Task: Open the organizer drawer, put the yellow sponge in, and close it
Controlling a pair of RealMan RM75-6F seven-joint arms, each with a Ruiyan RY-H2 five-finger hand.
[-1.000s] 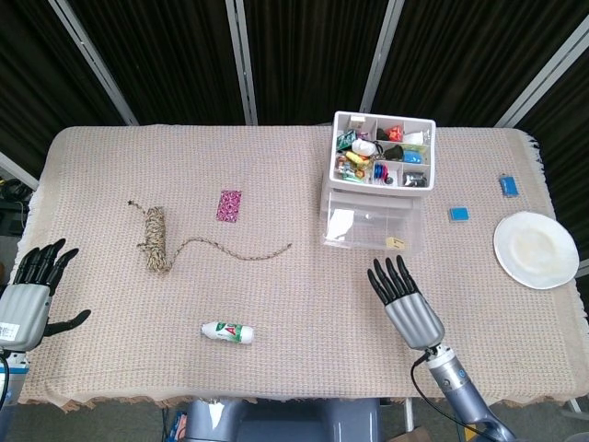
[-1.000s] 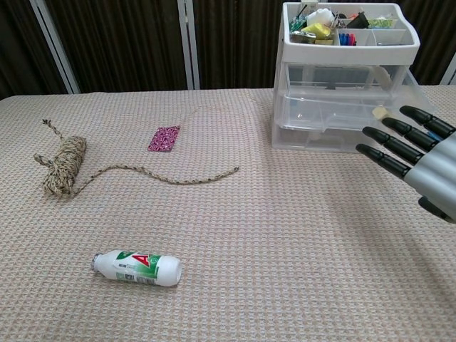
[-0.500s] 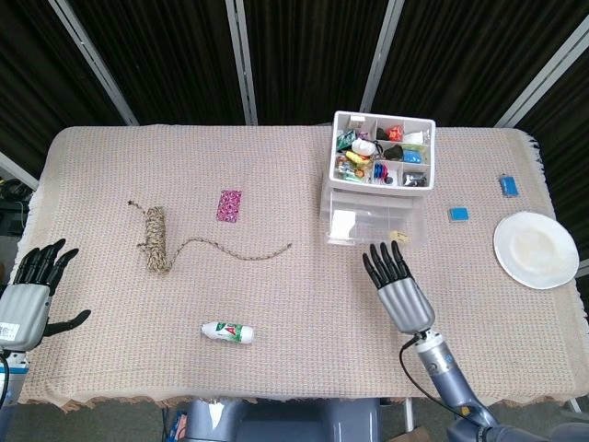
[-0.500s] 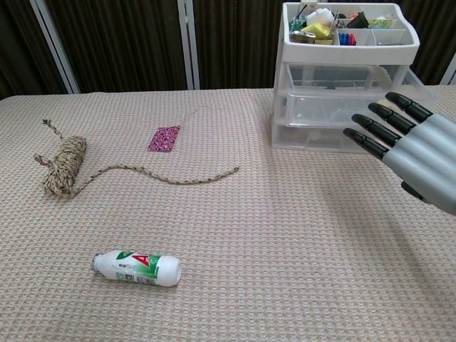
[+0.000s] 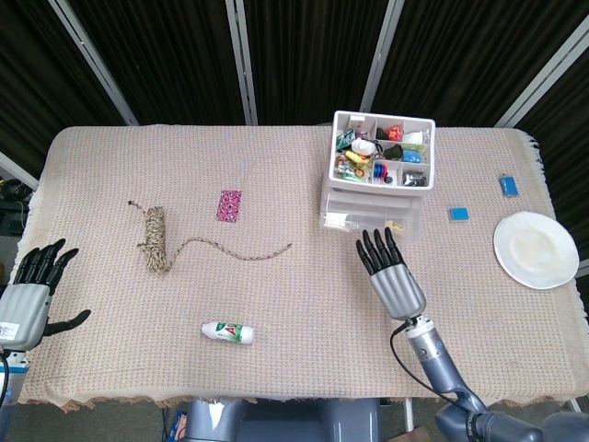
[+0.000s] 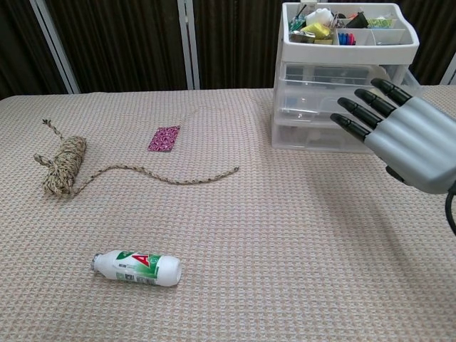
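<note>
The clear organizer stands at the back right, its top tray full of small items. A lower drawer sticks out only slightly, and a small pale yellow sponge piece shows through its clear front. My right hand lies flat with fingers spread and straight, holding nothing, its fingertips at the drawer's front. In the chest view the right hand covers the right side of the organizer and hides the sponge. My left hand hovers open at the table's left edge.
A coil of rope with a loose tail, a pink patterned packet and a lying white bottle are on the left half. A white plate and two small blue items lie right of the organizer.
My right hand has moved forward toward the organizer, and the drawer that stood well out has slid most of the way in. The left hand has stayed put.
</note>
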